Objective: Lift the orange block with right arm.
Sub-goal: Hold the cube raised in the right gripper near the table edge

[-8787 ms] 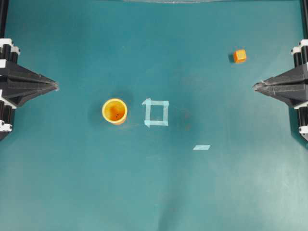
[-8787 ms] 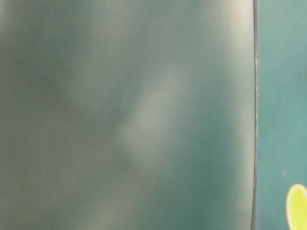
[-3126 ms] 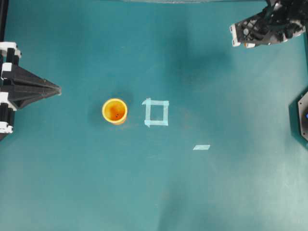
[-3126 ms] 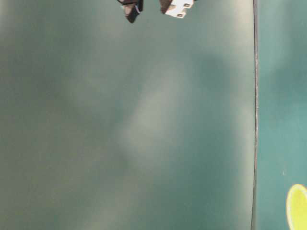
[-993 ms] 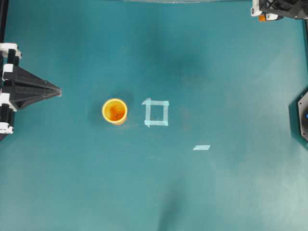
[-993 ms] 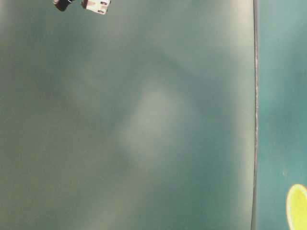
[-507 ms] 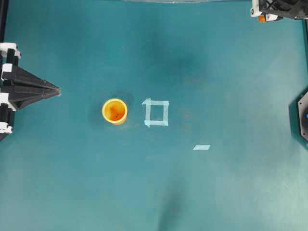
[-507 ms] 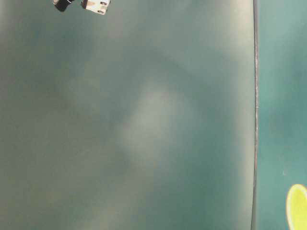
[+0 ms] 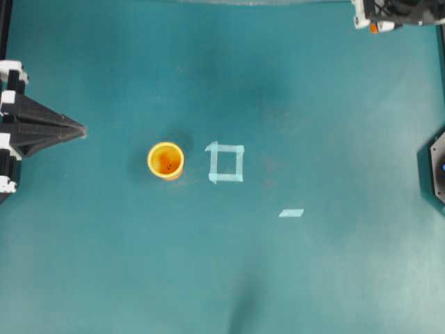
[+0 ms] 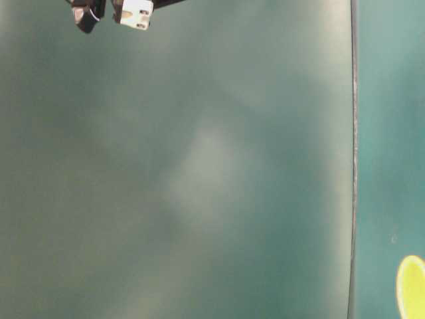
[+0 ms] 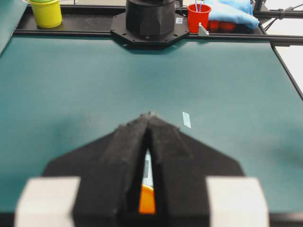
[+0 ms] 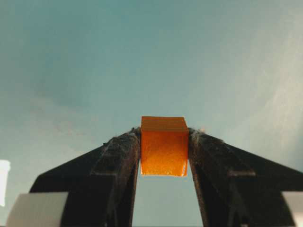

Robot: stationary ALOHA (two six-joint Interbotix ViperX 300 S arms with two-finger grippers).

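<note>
One orange block (image 12: 164, 145) is clamped between the two fingers of the right gripper (image 12: 164, 156), at the upper right corner of the overhead frame (image 9: 374, 28). One left gripper (image 9: 82, 129) sits at the left edge, its fingers pressed together on nothing. One yellow-orange cup (image 9: 165, 161) stands at centre-left, beside one tape square (image 9: 225, 163); one tape strip (image 9: 291, 213) lies lower right of centre.

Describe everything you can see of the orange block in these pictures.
The orange block is a small solid cube, matt, faintly grained, with sharp edges. It is clamped between the two black fingers of the right end effector, one on each side face. Nothing else touches it. From overhead only a sliver shows at the table's far right corner.
</note>
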